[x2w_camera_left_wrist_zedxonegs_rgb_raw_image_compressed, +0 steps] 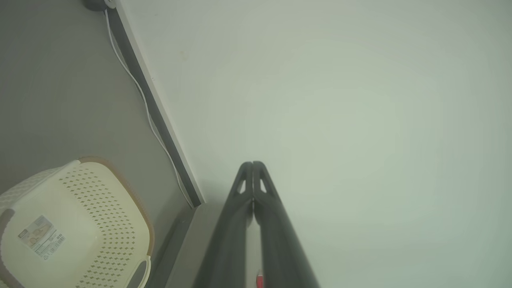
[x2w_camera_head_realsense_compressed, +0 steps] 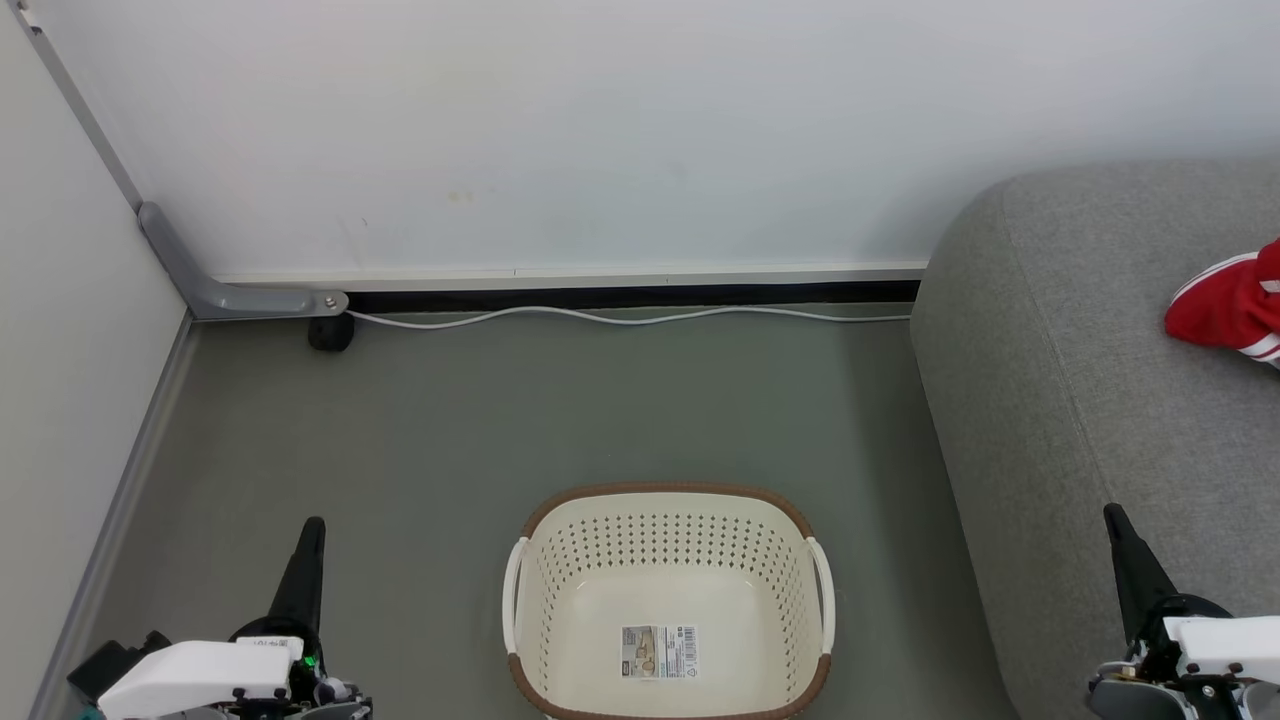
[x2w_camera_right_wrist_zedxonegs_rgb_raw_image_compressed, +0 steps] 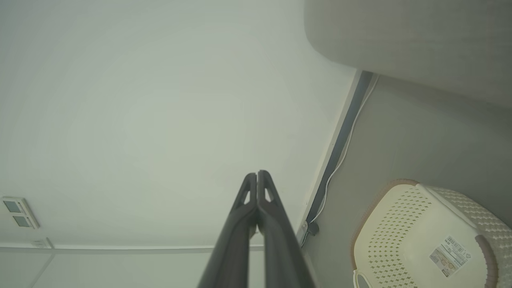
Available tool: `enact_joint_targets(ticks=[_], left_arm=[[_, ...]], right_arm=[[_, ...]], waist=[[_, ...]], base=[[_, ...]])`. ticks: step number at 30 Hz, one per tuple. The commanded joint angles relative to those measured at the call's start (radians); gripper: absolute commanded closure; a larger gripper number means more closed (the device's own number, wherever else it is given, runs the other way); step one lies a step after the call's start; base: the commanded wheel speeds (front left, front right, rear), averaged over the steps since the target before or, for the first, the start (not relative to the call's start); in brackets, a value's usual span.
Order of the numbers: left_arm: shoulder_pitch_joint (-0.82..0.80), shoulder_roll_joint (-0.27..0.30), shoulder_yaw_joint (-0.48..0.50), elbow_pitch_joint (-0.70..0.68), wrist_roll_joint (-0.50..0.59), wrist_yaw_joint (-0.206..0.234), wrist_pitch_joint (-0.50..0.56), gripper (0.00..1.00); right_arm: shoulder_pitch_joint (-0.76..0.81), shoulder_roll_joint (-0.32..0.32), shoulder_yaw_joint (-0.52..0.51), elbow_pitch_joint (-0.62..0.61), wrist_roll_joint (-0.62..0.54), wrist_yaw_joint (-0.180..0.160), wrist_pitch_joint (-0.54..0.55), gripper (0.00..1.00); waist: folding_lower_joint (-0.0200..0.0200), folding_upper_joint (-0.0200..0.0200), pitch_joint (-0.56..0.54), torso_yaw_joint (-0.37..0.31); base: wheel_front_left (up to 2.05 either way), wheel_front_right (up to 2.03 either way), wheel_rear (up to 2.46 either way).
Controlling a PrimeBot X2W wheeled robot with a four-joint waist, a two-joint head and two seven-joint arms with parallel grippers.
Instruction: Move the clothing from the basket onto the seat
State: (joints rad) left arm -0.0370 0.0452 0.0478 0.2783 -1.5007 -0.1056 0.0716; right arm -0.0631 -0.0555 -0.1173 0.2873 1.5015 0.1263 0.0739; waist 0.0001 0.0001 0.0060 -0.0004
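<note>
The cream basket (x2w_camera_head_realsense_compressed: 668, 530) with a brown rim stands on the floor at the bottom middle, holding just a paper label (x2w_camera_head_realsense_compressed: 658, 651). Red clothing (x2w_camera_head_realsense_compressed: 1225, 305) with white stripes lies on the grey seat (x2w_camera_head_realsense_compressed: 1090, 380) at the right edge. My left gripper (x2w_camera_head_realsense_compressed: 310, 525) is shut at the lower left, off to the basket's left. My right gripper (x2w_camera_head_realsense_compressed: 1112, 512) is shut at the lower right, over the seat's near part. In the left wrist view the basket (x2w_camera_left_wrist_zedxonegs_rgb_raw_image_compressed: 100, 208) sits lower left of the shut fingers (x2w_camera_left_wrist_zedxonegs_rgb_raw_image_compressed: 253, 163). The right wrist view has the basket (x2w_camera_right_wrist_zedxonegs_rgb_raw_image_compressed: 400, 224) lower right and the seat (x2w_camera_right_wrist_zedxonegs_rgb_raw_image_compressed: 420, 44) above.
A white wall runs across the back and a second wall down the left. A white cable (x2w_camera_head_realsense_compressed: 630, 318) lies along the baseboard, by a dark caster (x2w_camera_head_realsense_compressed: 330, 332) under a grey bracket. Grey-green floor (x2w_camera_head_realsense_compressed: 500, 420) lies between walls, basket and seat.
</note>
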Motion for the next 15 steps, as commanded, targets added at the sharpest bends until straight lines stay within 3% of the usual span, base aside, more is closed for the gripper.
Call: enact_joint_targets(ticks=[1,9,15], left_arm=[[-0.060,0.013,0.036,-0.030,-0.028,-0.011,0.009,1.00],[-0.070,0.013,0.056,-0.033,-0.115,-0.025,0.033,1.00],[-0.070,0.012,0.057,-0.033,-0.116,-0.025,0.034,1.00]], right_arm=[[-0.044,-0.005,0.015,-0.036,0.028,0.004,0.016,1.00],[-0.045,0.005,0.002,-0.042,0.105,0.004,0.040,1.00],[-0.045,0.005,0.002,-0.043,0.106,0.004,0.040,1.00]], waist=[[0.0000,-0.0001,0.000,0.000],[0.0000,-0.0001,-0.003,0.000],[0.0000,-0.0001,-0.003,0.000]], base=[[0.00,0.00,0.00],[0.00,0.00,0.00],[0.00,0.00,0.00]])
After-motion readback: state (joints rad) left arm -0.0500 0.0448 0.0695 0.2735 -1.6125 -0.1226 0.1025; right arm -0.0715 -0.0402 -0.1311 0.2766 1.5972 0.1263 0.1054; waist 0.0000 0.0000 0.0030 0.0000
